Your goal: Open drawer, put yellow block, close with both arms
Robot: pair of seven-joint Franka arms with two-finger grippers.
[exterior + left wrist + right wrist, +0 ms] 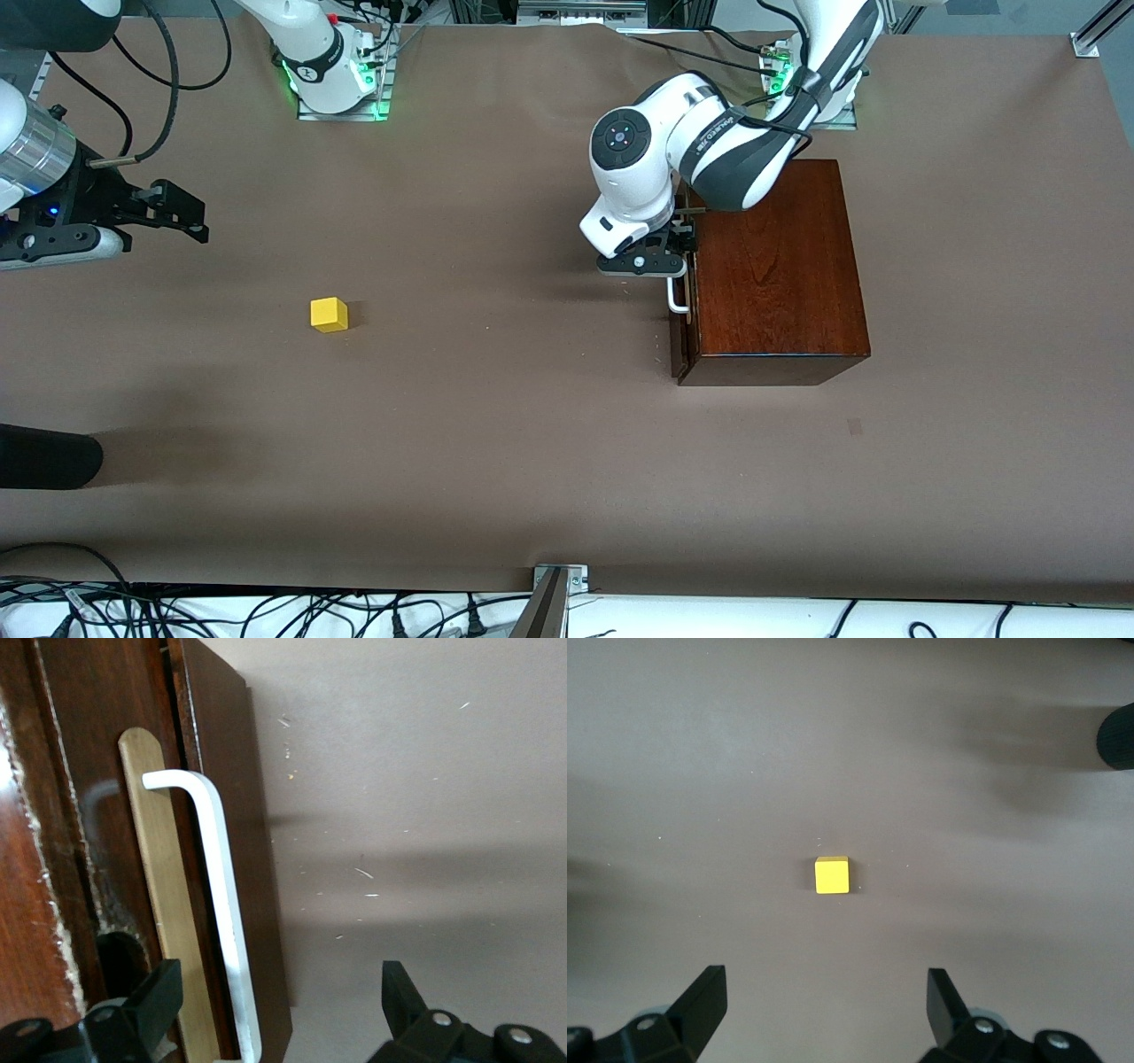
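The dark mahogany box (780, 266) stands at the left arm's end of the table. Its drawer (682, 346) faces the middle of the table, with a thin pale-wood strip (164, 895) showing between front and box. My left gripper (678, 257) is open at the drawer front and straddles the white handle (221, 904) without touching it. One finger (159, 997) is on the box side and the other (399, 992) is over bare table. The yellow block (329, 315) (832, 875) lies alone toward the right arm's end. My right gripper (190, 213) (826, 979) hangs open and empty, short of the block.
A black rounded object (44, 456) juts in at the table edge near the right arm's end, nearer the camera than the block. Cables (266, 611) and a metal bracket (558, 580) line the near edge. Brown table cover (496, 399) lies between block and box.
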